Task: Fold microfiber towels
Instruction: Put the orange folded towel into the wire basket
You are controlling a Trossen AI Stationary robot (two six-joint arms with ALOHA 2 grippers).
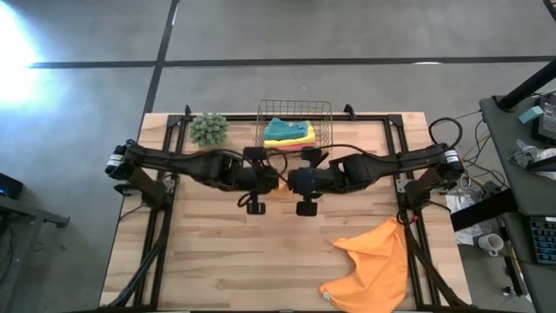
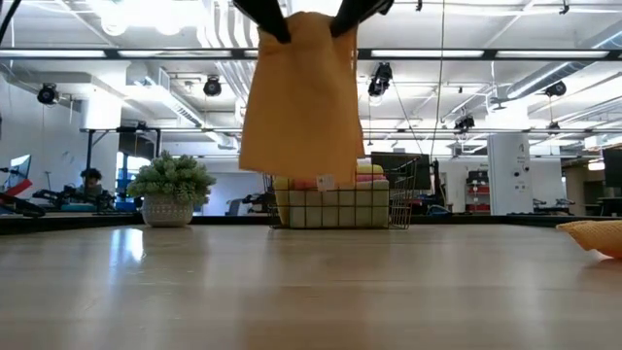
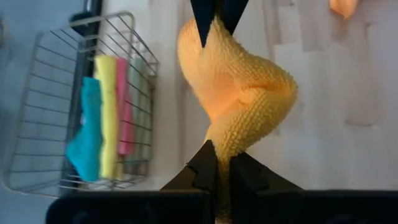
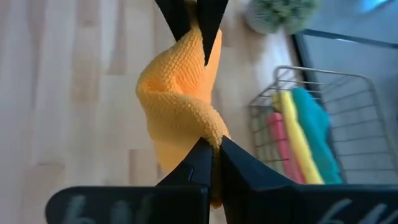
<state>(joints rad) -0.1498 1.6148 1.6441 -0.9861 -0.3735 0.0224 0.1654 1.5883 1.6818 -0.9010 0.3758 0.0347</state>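
Both grippers meet above the middle of the table [image 1: 217,252] — the left gripper [image 3: 217,163] and the right gripper [image 4: 211,149] each pinch a top corner of an orange towel [image 2: 301,97], which hangs clear of the wood. Another orange towel [image 1: 373,261] lies crumpled at the near right; folded towels [image 1: 289,132] sit in the wire basket [image 1: 323,111] at the far edge — right of a plant ball [image 1: 209,128].

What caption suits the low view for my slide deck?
Both grippers, left and right, hold an orange towel hanging above the table.
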